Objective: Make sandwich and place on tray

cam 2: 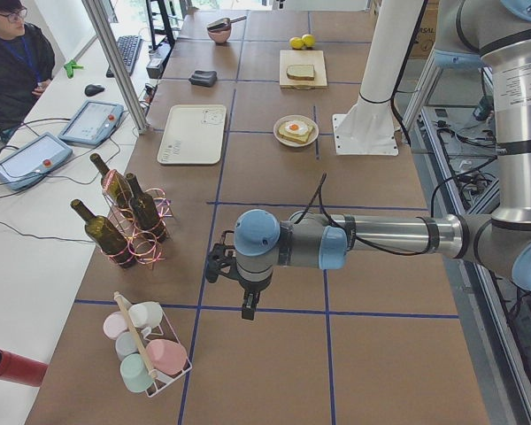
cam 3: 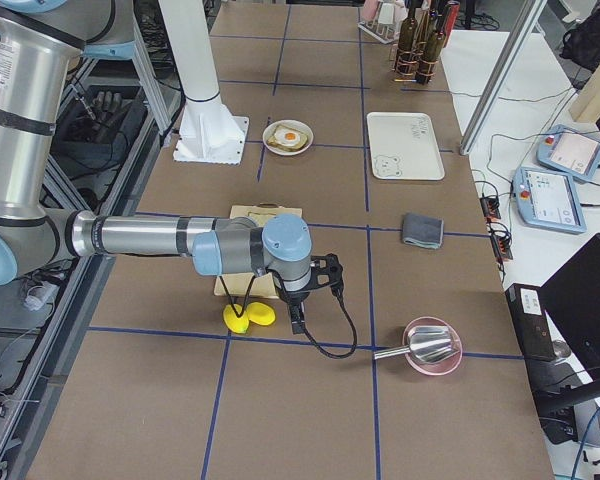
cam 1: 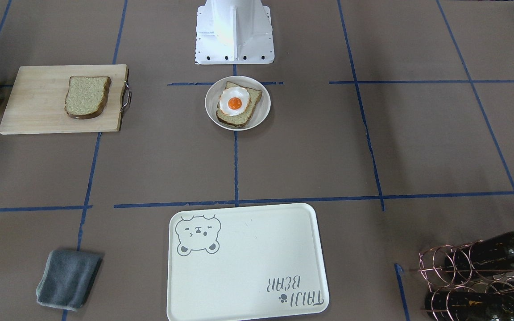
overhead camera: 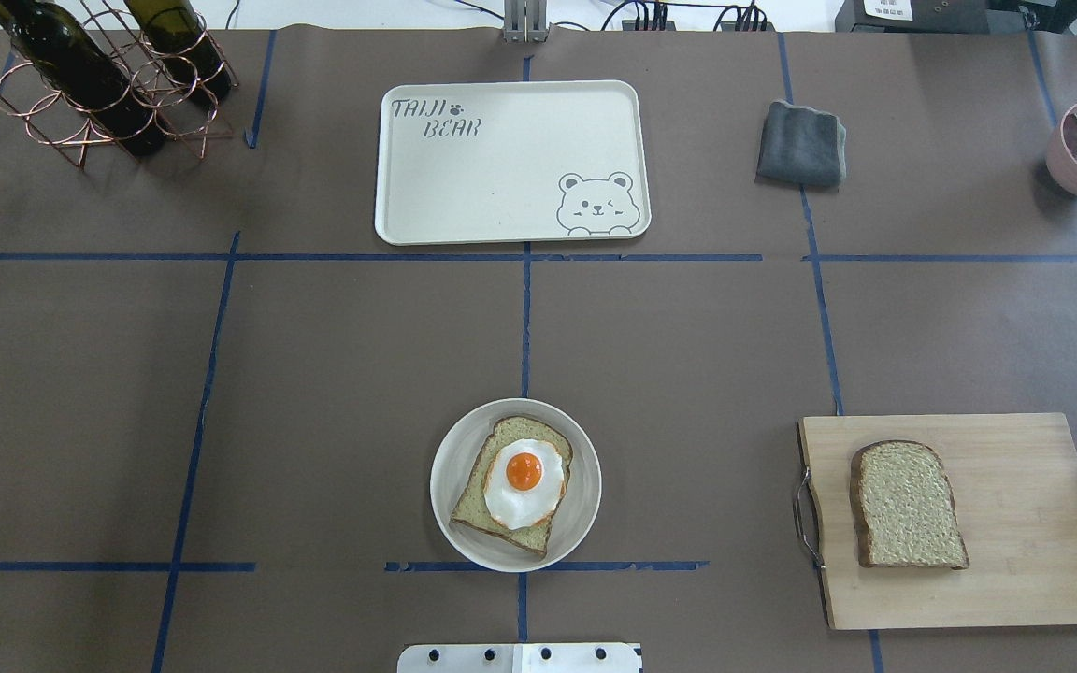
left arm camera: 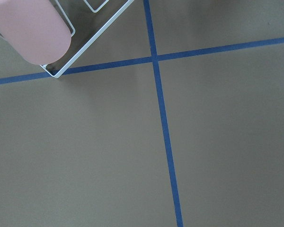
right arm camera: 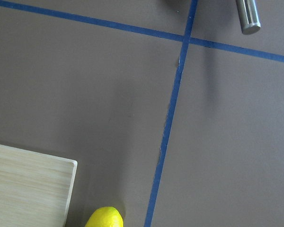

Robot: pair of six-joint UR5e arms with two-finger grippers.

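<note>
Left fingers (cam 2: 247,309) pointing down, right fingers (cam 3: 297,323) likewise

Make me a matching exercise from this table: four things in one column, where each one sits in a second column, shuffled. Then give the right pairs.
Things
1. fried egg
2. bare bread slice
3. grey cloth
4. wine bottles

Places
a. in the copper wire rack
b. on the table, beside the tray
c. on the wooden cutting board
d. on the other bread slice, in the round dish

Pairs: 1-d, 2-c, 3-b, 4-a
</note>
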